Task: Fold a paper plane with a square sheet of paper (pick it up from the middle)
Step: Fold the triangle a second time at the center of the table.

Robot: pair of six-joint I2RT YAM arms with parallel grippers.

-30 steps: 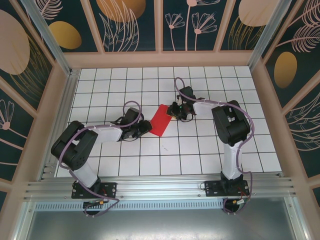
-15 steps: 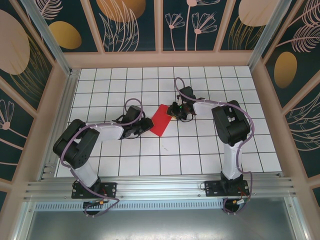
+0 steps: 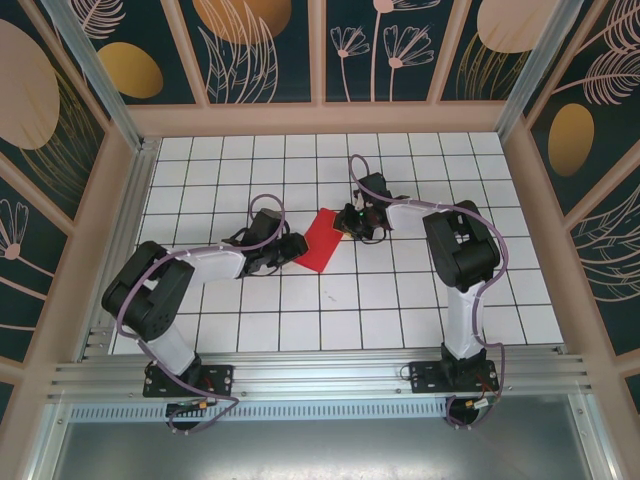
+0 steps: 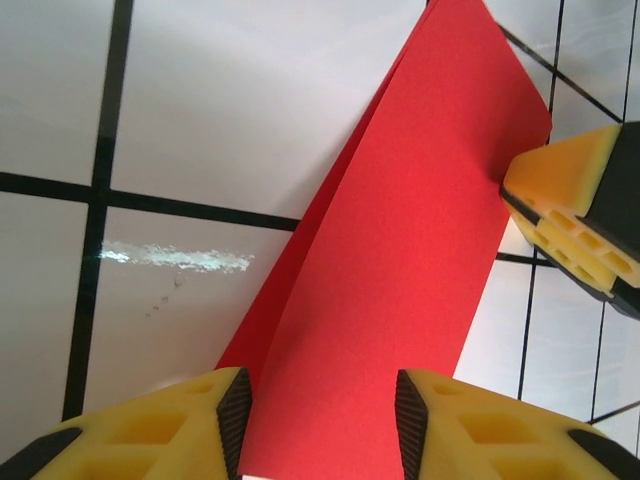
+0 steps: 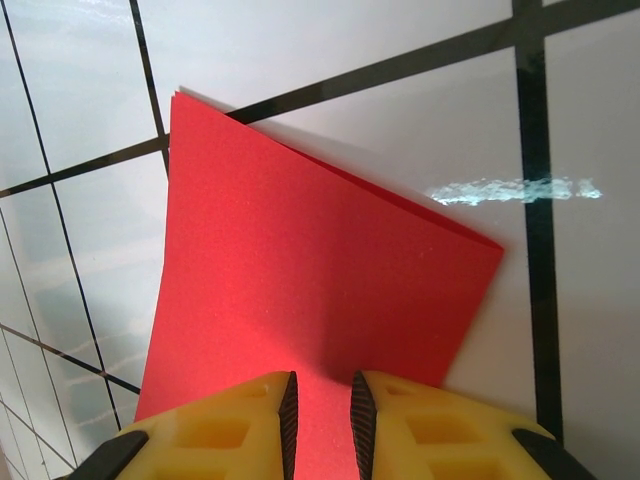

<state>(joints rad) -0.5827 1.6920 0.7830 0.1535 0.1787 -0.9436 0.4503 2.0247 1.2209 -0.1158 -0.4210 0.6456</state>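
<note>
- Yellow-padded left gripper [image 4: 320, 428] comes first, low over the white gridded table [image 3: 400, 300], left of centre.
- I've got its jaws standing apart, moderately wide, and the near end of the sheet of paper [image 3: 319, 240] runs right up through the gap. I can't tell whether either pad actually presses on it.
- On to the middle: the sheet lies folded into a long red strip, layers showing along its left edge, slanting up and to the right across the tiles.
- Its far edge casts a shadow on the table, so that side sits a little raised.
- Over to my right gripper [image 5: 320, 400], at the sheet's upper right corner. One finger [image 4: 565, 190] touches the right edge of the strip.
- Jaws here are drawn narrow, just a slim slot with red showing inside. Pinched or merely poised over it, I can't say.
</note>
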